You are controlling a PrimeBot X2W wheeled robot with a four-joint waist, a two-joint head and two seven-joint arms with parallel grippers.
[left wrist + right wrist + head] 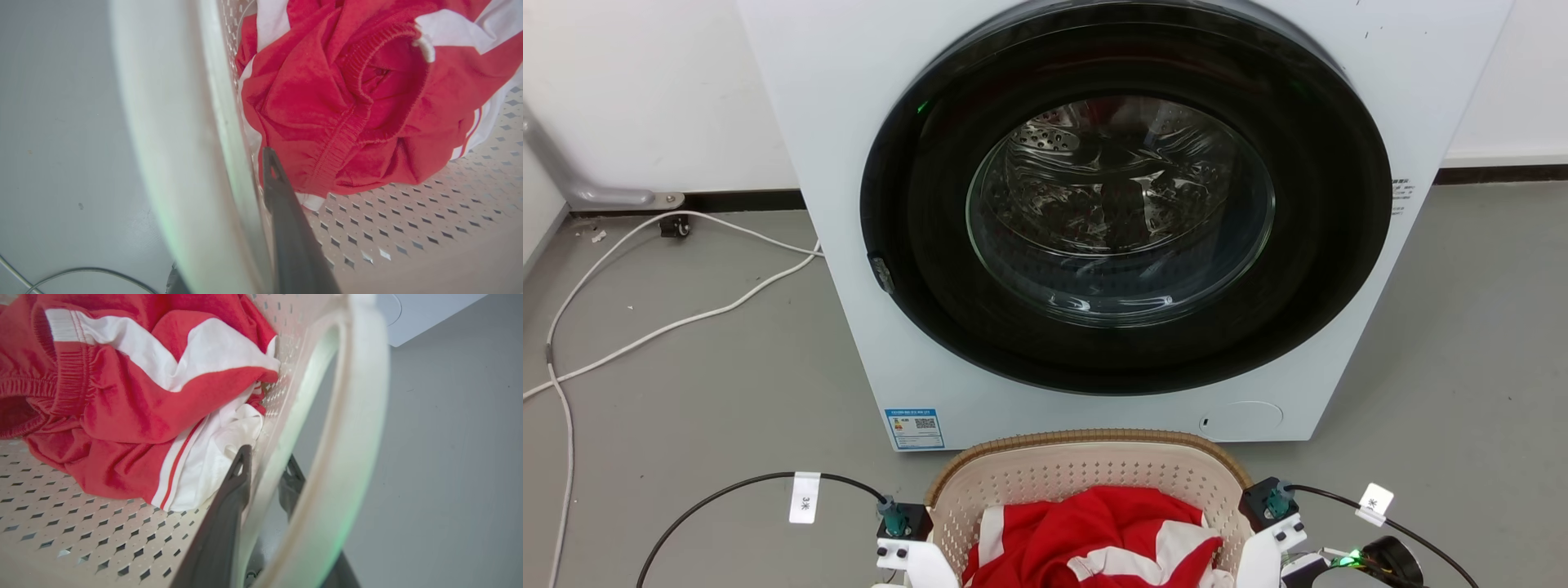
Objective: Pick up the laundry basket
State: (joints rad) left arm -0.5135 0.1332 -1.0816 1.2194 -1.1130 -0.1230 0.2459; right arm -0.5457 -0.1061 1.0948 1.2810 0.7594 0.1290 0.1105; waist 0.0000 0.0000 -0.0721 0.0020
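**Basket and tools**

Nearest: laundry basket at 6 o'clock in head view, before washing machine at 12. Inside, red-white garment. Basket wall clamped by right tool; left tool outer finger hidden, closure unclear.

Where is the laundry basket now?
Head view, bottom centre: the cream perforated plastic basket with brown woven rim is before the white front-loading washing machine, holding red-and-white clothing.

White wrists bear teal plugs and black cables.
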